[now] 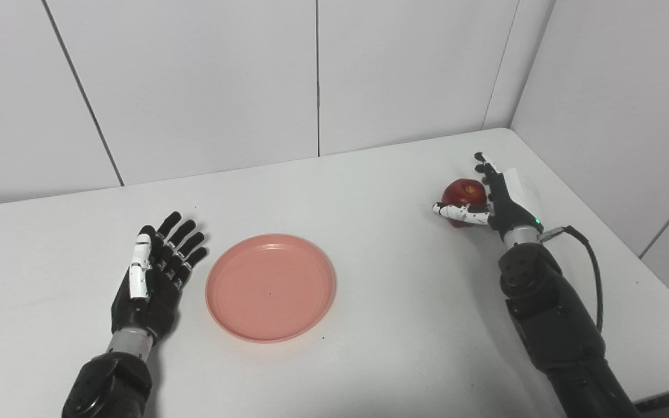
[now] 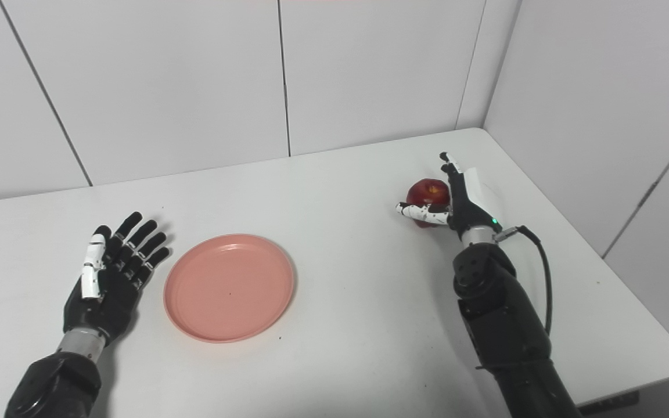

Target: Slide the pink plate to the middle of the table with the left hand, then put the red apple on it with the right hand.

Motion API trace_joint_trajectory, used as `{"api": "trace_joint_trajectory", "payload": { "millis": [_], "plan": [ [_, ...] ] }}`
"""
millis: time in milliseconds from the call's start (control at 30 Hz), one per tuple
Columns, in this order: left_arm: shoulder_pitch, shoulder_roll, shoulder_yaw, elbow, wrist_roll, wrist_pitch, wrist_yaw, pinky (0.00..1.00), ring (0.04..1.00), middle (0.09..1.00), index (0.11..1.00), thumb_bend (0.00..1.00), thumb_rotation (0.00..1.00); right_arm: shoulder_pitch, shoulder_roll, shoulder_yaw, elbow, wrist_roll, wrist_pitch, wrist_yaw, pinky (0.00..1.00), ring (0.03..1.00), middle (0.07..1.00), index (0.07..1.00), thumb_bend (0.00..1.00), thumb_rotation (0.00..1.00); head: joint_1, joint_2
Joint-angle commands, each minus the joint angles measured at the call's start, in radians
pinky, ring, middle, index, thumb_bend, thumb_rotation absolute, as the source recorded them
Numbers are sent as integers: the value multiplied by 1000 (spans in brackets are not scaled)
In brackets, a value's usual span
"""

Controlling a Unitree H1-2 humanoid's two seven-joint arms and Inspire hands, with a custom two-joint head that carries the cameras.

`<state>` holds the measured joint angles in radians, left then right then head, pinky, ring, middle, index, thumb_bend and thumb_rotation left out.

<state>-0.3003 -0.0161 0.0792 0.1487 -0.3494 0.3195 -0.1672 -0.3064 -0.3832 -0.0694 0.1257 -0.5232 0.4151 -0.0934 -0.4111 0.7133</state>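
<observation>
currently the white table [image 1: 369,191] fills the lower part of both head views, matte and plain, with its far right corner rounded and tucked into a corner of the room. white wall panels [image 1: 195,81] with thin dark seams stand behind the table and along its right side.

left hand [image 1: 151,278]: lies palm up near the front left of the table, fingers [image 1: 186,241] straight and fanned slightly apart, thumb laid alongside the palm. it holds nothing. it sits just beside the left rim of the pink plate; whether the fingertips touch the rim cannot be told, though a thin strip of table seems to show between them.

right hand [image 1: 494,200]: at the far right of the table, open at the red apple [image 1: 463,193]. the thumb [image 1: 462,213] crosses the near side of the fruit, the fingers stand up behind and to its right. the hand is not yet closed on the apple. whether the apple rests on the table or is lifted just off it cannot be told. a black cable [image 1: 593,261] loops from the wrist down along the forearm.

pink plate [image 1: 270,287]: round, shallow, raised rim, flat on the table left of centre. nothing in it apart from a tiny dark speck near the middle. apple and plate are well apart, open table between them.
</observation>
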Motion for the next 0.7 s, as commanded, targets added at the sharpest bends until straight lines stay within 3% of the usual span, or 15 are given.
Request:
{"api": "trace_joint_trajectory", "payload": {
  "millis": [0, 67, 233, 500, 533, 567, 667],
  "plan": [
    [21, 0, -4, 7, 10, 50, 21, 863, 864, 878, 869, 372, 1000, -48, -13, -14, -11, 3, -3, -31, 511, 653, 718, 866, 957, 354, 1, 0],
    [21, 0, -4, 8, 11, 50, 21, 859, 864, 878, 868, 371, 1000, -47, -13, -17, -4, 11, -17, -35, 578, 707, 760, 846, 943, 328, 1, 0],
    [21, -1, -5, 7, 12, 52, 22, 857, 862, 876, 866, 371, 1000, -45, -16, -22, 13, 37, -65, -54, 620, 715, 750, 784, 907, 256, 4, -1],
    [22, -2, -2, 10, 6, 50, 19, 869, 865, 878, 868, 378, 1000, -47, -22, -11, 55, 50, -130, -88, 476, 540, 593, 604, 815, 107, 8, -3],
    [22, -2, -2, 9, 6, 51, 18, 869, 866, 878, 868, 379, 1000, -48, -24, -9, 66, 52, -148, -94, 457, 520, 573, 548, 671, 123, 8, -3],
    [23, -2, -3, 7, 6, 52, 19, 870, 867, 879, 869, 380, 1000, -49, -25, -8, 75, 54, -159, -98, 441, 505, 557, 519, 598, 130, 8, -3],
    [23, -3, -2, 5, 4, 55, 18, 873, 870, 881, 872, 378, 1000, -51, -28, -3, 91, 52, -184, -110, 408, 479, 522, 487, 523, 134, 8, -3]
  ]
}}
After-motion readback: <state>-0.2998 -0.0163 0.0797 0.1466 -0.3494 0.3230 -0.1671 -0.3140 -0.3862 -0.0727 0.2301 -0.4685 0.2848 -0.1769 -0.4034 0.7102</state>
